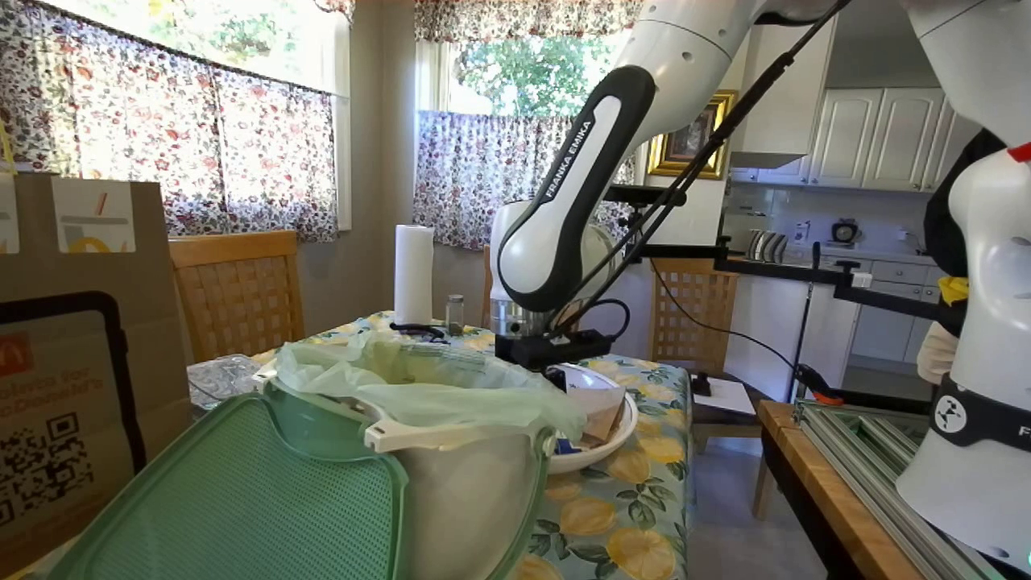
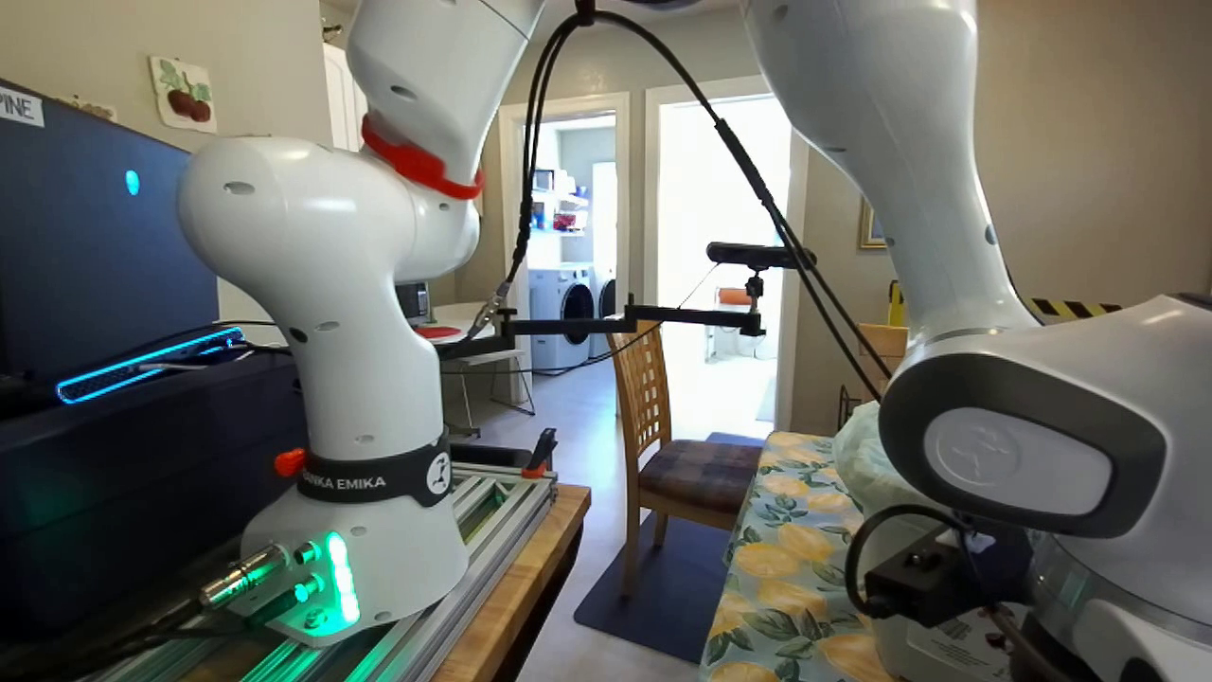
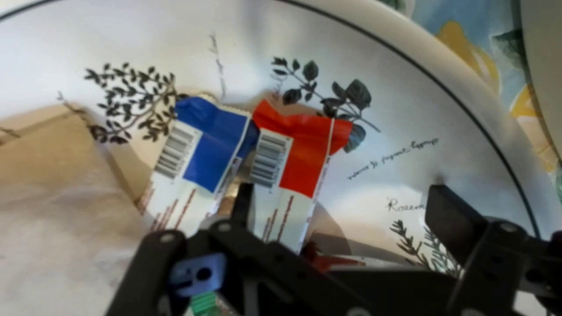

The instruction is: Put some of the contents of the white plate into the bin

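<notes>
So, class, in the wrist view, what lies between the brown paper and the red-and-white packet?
The blue-and-white packet lies between the brown paper and the red-and-white packet, on the white plate; the wrist view shows it.

Daylight falls through two windows half-covered by floral café curtains, set in beige walls. White kitchen cabinets hang beyond; in an exterior view, a washing machine shows through a doorway, and a lattice-backed wooden chair stands on a dark mat.
</notes>
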You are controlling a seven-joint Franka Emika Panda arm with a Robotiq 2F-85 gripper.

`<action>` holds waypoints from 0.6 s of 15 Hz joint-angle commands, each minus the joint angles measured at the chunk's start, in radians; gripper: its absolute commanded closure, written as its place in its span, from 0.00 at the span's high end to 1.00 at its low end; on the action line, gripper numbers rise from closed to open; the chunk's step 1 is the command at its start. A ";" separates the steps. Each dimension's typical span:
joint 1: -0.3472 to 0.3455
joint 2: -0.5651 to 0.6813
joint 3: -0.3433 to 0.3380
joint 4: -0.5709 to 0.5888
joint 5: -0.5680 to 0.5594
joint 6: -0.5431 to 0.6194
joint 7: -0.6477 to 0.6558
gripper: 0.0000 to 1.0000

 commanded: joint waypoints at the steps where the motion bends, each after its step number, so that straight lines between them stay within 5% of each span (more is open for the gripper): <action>1: 0.050 0.022 -0.057 0.003 -0.057 0.029 0.011 1.00; 8: 0.071 0.055 -0.071 -0.007 -0.075 0.144 0.002 1.00; 9: 0.071 0.055 -0.071 -0.008 -0.073 0.147 0.001 0.92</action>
